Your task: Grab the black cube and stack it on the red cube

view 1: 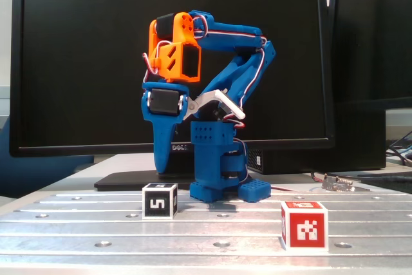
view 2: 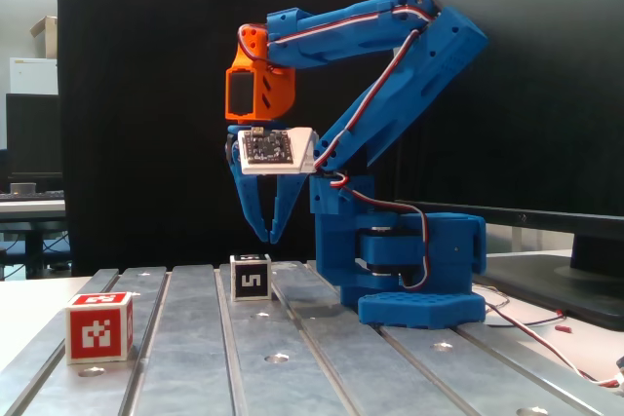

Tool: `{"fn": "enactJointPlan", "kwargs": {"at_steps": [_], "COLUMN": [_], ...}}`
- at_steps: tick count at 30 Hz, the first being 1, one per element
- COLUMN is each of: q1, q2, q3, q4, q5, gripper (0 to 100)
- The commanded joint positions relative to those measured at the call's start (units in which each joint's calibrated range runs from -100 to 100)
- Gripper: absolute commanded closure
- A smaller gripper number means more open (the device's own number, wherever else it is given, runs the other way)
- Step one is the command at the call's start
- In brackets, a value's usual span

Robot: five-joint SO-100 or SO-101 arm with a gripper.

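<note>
Black cube (view 1: 159,201) (view 2: 251,279) sits flat on the metal worktop (view 1: 212,233) (view 2: 195,358), untouched, nothing on it. White edges, black faces, white "5"-like marker facing the camera in both fixed views.

Hand (view 1: 164,170) (view 2: 269,237) hangs above the cube, tips pointing down, clear air between tips and cube top. In one fixed view the tips are just right of the cube's centre line; in the other they sit slightly right of the cube as well. Fingers (view 2: 252,204) converge to a near point at the bottom with a narrow wedge of gap higher up: clenched or nearly so, gripping nothing.

Arm (view 1: 225,88) (view 2: 390,85): blue links folded in a tight elbow, upper link running back over the base, orange wrist block (view 1: 177,53) (view 2: 258,90) at the top of the hand, white board (view 2: 276,150) on the hand's side. Base (view 1: 222,159) (view 2: 409,280) is planted at the far side of the worktop, right of the black cube.

Red cube (view 1: 304,225) (view 2: 98,327) rests flat at the near edge, well apart from the black one: right of it in one fixed view, left in the other. White edges, red faces, white blocky marker.

Dark monitor (view 1: 77,62) stands behind the arm.
</note>
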Motion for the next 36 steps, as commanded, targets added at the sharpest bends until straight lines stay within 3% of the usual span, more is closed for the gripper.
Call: {"fn": "enactJointPlan", "kwargs": {"at_steps": [1,5,16,36], "q1": [0.1,0.2,-0.1,-0.2], "q2": [0.8,1.3,5.5,5.9], "q3": [-0.7,-0.6,-3.3,0.0], "q4": [0.2,0.0,0.4,-3.1], "q5": [0.1,0.1,-0.1,-0.2], "gripper": [93,84,72,72]}}
